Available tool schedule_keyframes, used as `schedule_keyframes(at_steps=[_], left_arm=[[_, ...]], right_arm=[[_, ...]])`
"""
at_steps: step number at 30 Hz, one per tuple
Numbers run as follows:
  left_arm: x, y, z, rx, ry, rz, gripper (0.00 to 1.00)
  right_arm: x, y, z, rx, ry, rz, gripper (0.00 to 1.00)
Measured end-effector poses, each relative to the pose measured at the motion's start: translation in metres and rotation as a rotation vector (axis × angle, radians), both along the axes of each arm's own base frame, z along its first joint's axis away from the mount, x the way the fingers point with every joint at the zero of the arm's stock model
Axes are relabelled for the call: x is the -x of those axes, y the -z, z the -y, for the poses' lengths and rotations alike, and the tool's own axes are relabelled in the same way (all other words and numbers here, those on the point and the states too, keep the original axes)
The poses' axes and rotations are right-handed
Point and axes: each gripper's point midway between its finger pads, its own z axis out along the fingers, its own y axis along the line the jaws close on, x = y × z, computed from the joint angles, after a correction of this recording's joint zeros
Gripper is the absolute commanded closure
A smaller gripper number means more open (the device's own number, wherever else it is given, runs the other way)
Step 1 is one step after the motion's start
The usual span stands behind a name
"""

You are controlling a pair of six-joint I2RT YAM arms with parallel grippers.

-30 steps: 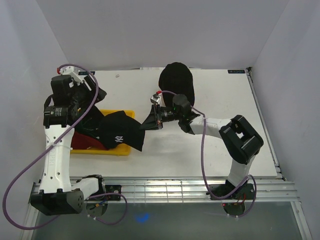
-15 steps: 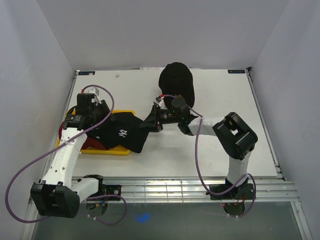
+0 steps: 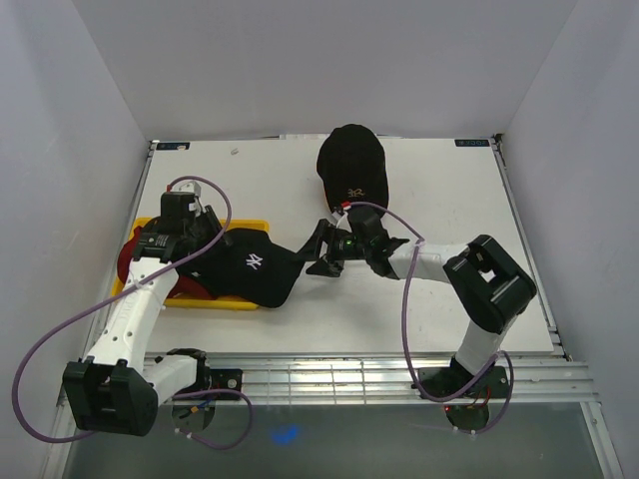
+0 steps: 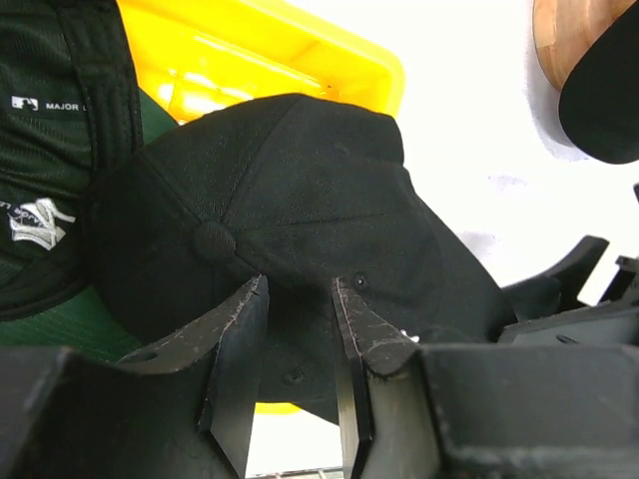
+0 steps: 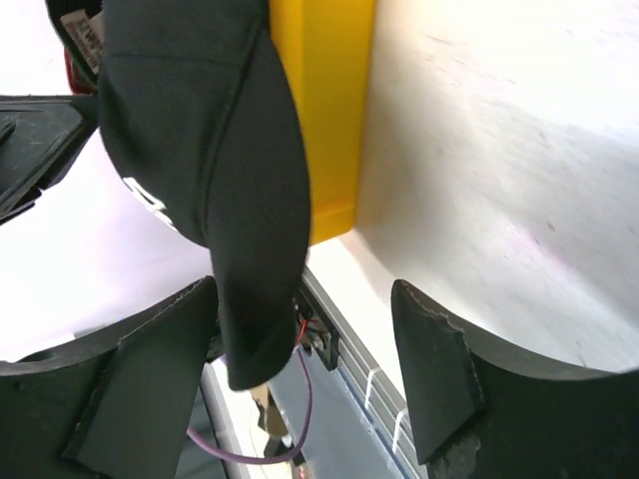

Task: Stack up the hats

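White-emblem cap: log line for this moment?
left pincer: on white-emblem cap crown, grip unclear | right pincer: open, straddling brim | cap: over yellow tray

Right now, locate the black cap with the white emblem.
Top view, centre-left: the black cap lies over the right end of the yellow tray, between the left gripper and open right gripper.

On the white desk [image 3: 449,190], toward its left and near the front edge, a shallow yellow tray [image 4: 300,65]; well apart at the back middle, a sliver of round wooden stand [image 4: 561,35]; along the front, a ribbed metal rail [image 3: 329,374].
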Motion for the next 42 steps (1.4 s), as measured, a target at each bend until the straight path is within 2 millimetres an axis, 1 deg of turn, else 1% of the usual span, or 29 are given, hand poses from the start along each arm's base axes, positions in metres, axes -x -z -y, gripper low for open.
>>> schedule_keyframes(at_steps=[3,6,9,12,14,16,19,20,22,23,24,25,26,28,29,30,31,33,36,38,39,41,42], left_arm=[[0.000,0.000,0.000,0.000,-0.001,0.002,0.58],[-0.001,-0.001,0.001,0.000,-0.003,0.005,0.58],[-0.001,-0.001,0.001,0.002,-0.004,0.006,0.58],[-0.002,-0.001,0.002,0.004,-0.004,0.008,0.58],[-0.002,-0.001,0.002,0.004,-0.003,0.011,0.58],[-0.002,-0.002,0.003,0.004,-0.002,0.012,0.58],[-0.002,-0.001,0.003,0.001,-0.001,0.012,0.58],[-0.002,-0.001,0.003,0.001,0.000,0.012,0.58],[-0.002,-0.001,0.003,0.000,0.001,0.012,0.58],[-0.002,-0.001,0.003,-0.001,0.001,0.012,0.58],[-0.002,-0.001,0.002,-0.001,0.001,0.012,0.58],[-0.002,-0.001,0.002,-0.003,0.003,0.013,0.58],[-0.002,-0.001,0.002,-0.006,0.003,0.013,0.58],[-0.002,-0.001,0.002,-0.009,0.005,0.013,0.58],[-0.002,-0.001,0.002,-0.012,0.006,0.012,0.58],[-0.003,0.000,0.001,-0.015,0.007,0.012,0.58],[-0.003,0.000,0.001,-0.016,0.008,0.012,0.58],[-0.004,-0.002,0.000,-0.024,0.009,0.014,0.58],[-0.009,-0.014,-0.002,-0.039,0.008,0.029,0.53],[-0.015,-0.029,-0.003,-0.046,0.005,0.057,0.44],[-0.018,-0.040,-0.004,-0.049,0.000,0.076,0.40],[-0.028,-0.071,-0.005,-0.047,-0.015,0.146,0.34],[-0.033,-0.096,-0.005,-0.043,-0.025,0.204,0.33]], right_arm=[[0.006,0.004,0.010,0.018,0.033,-0.003,0.22],[0.011,-0.001,0.013,0.020,0.052,0.010,0.22],[0.020,-0.018,0.005,-0.002,0.063,0.039,0.23],[0.033,-0.033,-0.004,-0.042,0.067,0.054,0.25],[0.042,-0.034,-0.011,-0.053,0.070,0.045,0.26],[0.048,-0.030,-0.016,-0.049,0.071,0.027,0.27],[0.053,-0.020,-0.024,-0.043,0.073,0.000,0.37],[0.055,-0.016,-0.026,-0.039,0.074,-0.010,0.43],[0.057,-0.007,-0.030,-0.028,0.077,-0.029,0.48],[0.057,-0.004,-0.031,-0.024,0.082,-0.038,0.55],[0.058,-0.001,-0.032,-0.020,0.082,-0.043,0.58],[0.058,-0.001,-0.033,-0.023,0.084,-0.046,0.60],[0.058,-0.002,-0.033,-0.026,0.087,-0.049,0.67],[0.057,-0.004,-0.034,-0.035,0.093,-0.050,0.76],[0.056,-0.005,-0.035,-0.037,0.096,-0.051,0.85],[0.056,-0.006,-0.035,-0.042,0.097,-0.051,0.89],[0.055,-0.009,-0.037,-0.053,0.097,-0.045,0.92],[0.052,-0.020,-0.041,-0.082,0.093,-0.028,0.92],[0.050,-0.027,-0.043,-0.098,0.092,-0.019,0.92],[0.049,-0.029,-0.042,-0.103,0.094,-0.018,0.92],[0.048,-0.032,-0.041,-0.109,0.095,-0.016,0.92],[0.044,-0.043,-0.039,-0.134,0.103,-0.005,0.92],[0.042,-0.050,-0.038,-0.152,0.110,0.003,0.92]])
